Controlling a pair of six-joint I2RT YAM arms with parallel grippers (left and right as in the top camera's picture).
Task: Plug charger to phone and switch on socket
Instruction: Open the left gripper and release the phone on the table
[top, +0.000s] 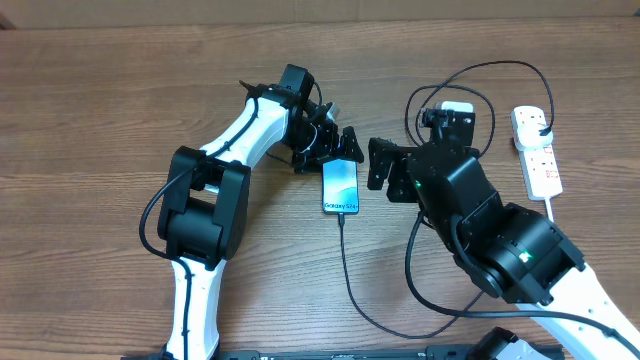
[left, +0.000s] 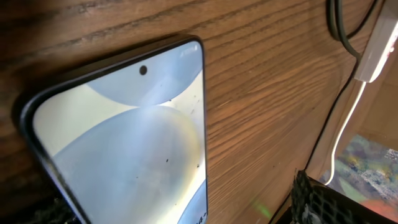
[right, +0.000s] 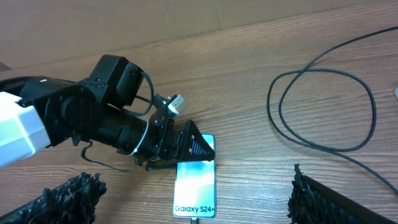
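Observation:
The phone (top: 340, 188) lies flat mid-table, its screen lit with "Galaxy S24" text (right: 194, 186). The charger's small connector (right: 194, 220) sits in the phone's near end, and the black cable (top: 352, 280) runs toward the front edge, then loops back to a white plug (top: 541, 130) on the white socket (top: 540, 165) at the right. My left gripper (top: 335, 150) is open, straddling the phone's far end (left: 124, 143), one fingertip (left: 317, 202) well clear of the phone's edge. My right gripper (top: 380, 165) is open just right of the phone, with nothing between its fingers (right: 323, 202).
The cable forms wide loops (right: 323, 112) on the wood between the right arm and the socket. The socket's thick white cord (top: 552, 212) trails toward the front right. The left arm (top: 205, 200) reaches in from the front left.

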